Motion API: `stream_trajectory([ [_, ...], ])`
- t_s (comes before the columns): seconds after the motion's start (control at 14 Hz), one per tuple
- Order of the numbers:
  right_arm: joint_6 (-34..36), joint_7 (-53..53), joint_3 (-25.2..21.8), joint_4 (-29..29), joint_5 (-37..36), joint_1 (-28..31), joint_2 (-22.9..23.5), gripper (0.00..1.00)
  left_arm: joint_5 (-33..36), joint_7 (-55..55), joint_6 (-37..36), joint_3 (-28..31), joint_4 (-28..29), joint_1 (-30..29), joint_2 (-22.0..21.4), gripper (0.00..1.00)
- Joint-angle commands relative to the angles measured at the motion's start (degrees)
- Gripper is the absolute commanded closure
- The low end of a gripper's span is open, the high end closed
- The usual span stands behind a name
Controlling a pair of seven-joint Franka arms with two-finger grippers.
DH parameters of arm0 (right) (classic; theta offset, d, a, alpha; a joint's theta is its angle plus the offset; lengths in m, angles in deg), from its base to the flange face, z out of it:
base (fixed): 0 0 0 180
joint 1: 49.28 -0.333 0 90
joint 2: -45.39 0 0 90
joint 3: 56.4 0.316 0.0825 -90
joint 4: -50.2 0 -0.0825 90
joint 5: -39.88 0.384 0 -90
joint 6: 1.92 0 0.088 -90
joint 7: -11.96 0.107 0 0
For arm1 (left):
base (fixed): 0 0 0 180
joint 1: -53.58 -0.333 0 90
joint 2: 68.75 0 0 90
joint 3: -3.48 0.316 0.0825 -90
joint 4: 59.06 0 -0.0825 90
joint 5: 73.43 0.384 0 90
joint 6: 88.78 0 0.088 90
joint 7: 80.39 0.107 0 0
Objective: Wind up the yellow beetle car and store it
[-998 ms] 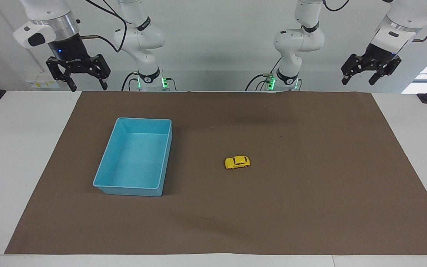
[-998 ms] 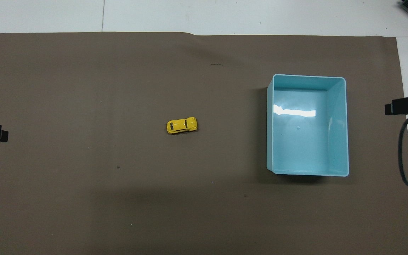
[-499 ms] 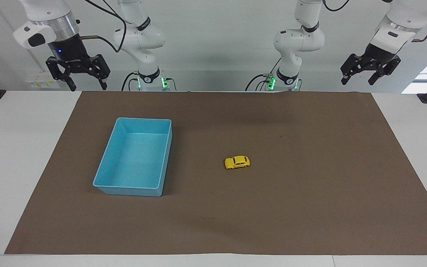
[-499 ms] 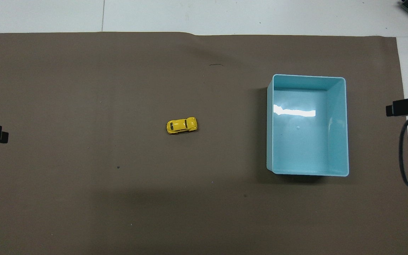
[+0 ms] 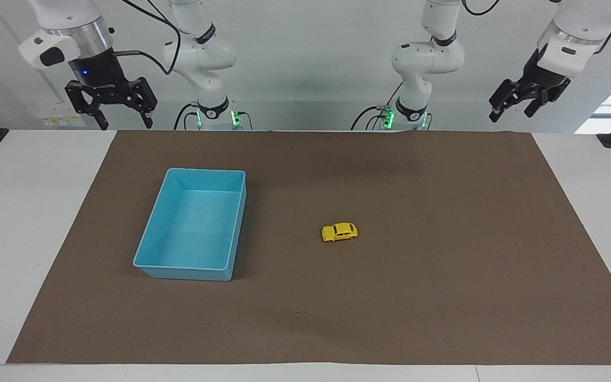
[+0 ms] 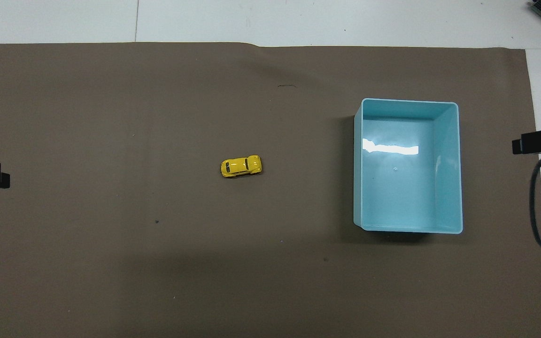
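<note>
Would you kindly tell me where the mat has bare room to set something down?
Bare mat lies between the yellow beetle car and the light blue bin, and from the car toward the left arm's end. Nowhere is crowded; the bin's interior is empty too.

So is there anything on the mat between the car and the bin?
Nothing: the mat lies bare between the car and the bin, in both views.
</note>
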Motion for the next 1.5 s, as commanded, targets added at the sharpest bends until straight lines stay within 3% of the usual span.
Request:
stream_trajectory([
  [0.0, 0.68, 0.33, 0.08, 0.79, -0.35, 0.21, -1.13, 0.00, -0.62, -3.19, -0.29, -0.21, 1.99, -0.56, -1.88, 0.00],
  [0.57, 0.59, 0.60, 0.17, 0.87, -0.18, 0.29, -1.13, 0.00, -0.62, -26.64, 0.58, -0.21, 2.08, -0.38, -1.88, 0.00],
  [0.86, 0.59, 0.51, 0.17, 0.87, -0.09, 0.21, -1.13, 0.00, -0.62, -30.25, 0.67, -0.21, 2.08, -0.38, -1.88, 0.00],
  [1.07, 0.51, 0.51, 0.17, 0.87, 0.00, 0.21, -1.13, 0.00, -0.53, -40.07, 0.59, -0.21, 2.52, -0.38, -1.62, 0.00],
  [1.21, 0.50, 0.51, 0.26, 0.87, 0.09, 0.21, -1.13, 0.00, -0.53, -49.04, 2.42, -0.39, 3.92, 0.06, -1.88, 0.00],
  [1.43, 0.51, 0.51, 0.26, 0.87, 0.44, 0.21, -1.13, 0.00, -0.62, -53.12, 4.54, -0.39, 4.54, 0.23, -2.06, 0.00],
])
